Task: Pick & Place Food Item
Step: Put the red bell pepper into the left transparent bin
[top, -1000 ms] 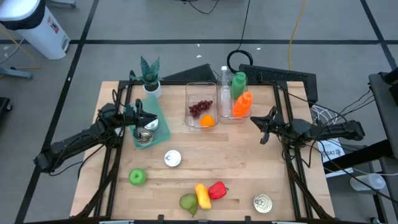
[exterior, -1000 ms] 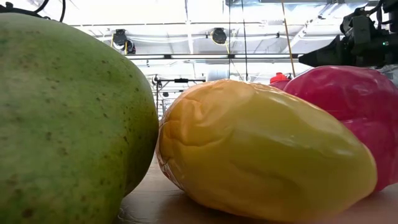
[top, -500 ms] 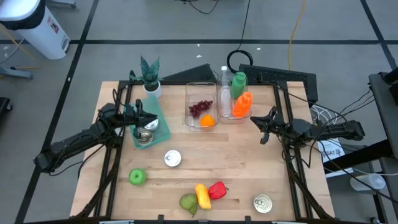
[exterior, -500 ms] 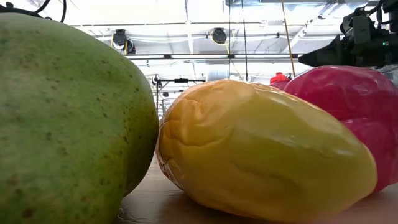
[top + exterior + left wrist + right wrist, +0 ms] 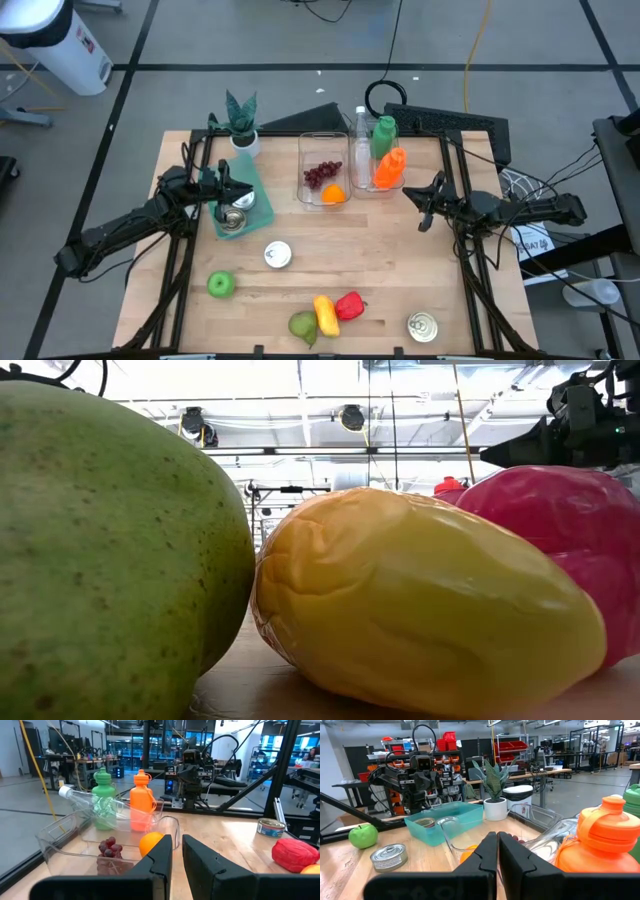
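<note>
Food lies along the near edge: a green apple (image 5: 221, 285), a green fruit (image 5: 302, 325), a yellow pepper (image 5: 325, 315) and a red pepper (image 5: 349, 304), all resting on the wood. In the low view the green fruit (image 5: 100, 550), yellow pepper (image 5: 420, 600) and red pepper (image 5: 560, 530) fill the picture. A clear container (image 5: 324, 170) at the far middle holds grapes (image 5: 107, 847) and an orange (image 5: 150, 842). My left gripper (image 5: 226, 190) hovers shut over the teal bin (image 5: 243, 205). My right gripper (image 5: 415, 200) hovers shut right of the containers. Neither holds anything.
A second clear bin (image 5: 375, 165) holds a green, an orange and a clear bottle. Two cans lie in the teal bin; other cans sit at mid table (image 5: 277, 255) and at the near right (image 5: 422, 326). A potted plant (image 5: 240, 125) stands at the far left.
</note>
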`<control>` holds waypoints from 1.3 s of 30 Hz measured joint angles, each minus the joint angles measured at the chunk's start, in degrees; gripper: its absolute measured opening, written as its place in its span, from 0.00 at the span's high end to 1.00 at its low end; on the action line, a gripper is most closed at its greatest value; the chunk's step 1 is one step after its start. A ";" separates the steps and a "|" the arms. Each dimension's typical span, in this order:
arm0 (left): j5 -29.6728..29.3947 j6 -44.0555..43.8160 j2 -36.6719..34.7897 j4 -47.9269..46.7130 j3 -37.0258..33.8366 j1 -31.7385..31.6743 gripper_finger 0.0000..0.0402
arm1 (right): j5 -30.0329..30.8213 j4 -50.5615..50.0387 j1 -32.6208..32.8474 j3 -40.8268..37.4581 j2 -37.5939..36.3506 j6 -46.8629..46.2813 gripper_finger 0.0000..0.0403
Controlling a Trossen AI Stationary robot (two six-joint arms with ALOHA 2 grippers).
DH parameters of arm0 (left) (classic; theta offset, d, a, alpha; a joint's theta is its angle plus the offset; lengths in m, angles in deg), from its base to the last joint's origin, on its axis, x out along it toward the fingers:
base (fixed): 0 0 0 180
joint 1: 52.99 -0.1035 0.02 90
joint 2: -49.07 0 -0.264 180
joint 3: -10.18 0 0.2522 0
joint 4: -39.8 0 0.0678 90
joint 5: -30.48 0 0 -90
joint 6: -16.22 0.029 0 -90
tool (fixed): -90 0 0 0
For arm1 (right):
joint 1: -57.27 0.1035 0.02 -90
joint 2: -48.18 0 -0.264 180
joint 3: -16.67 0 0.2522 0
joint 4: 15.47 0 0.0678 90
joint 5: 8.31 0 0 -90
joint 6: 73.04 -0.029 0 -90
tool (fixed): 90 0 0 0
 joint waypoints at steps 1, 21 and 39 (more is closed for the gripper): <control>0.00 -0.15 0.00 -0.02 0.00 0.00 0.87 | 0.00 0.00 0.00 0.00 0.00 0.00 0.98; 0.00 0.90 0.00 -0.44 0.00 0.00 0.87 | 0.00 0.00 0.00 -0.02 0.00 0.00 0.98; -0.03 1.68 0.00 -1.38 0.00 0.00 0.87 | -0.01 0.00 0.01 -0.02 0.01 0.01 0.98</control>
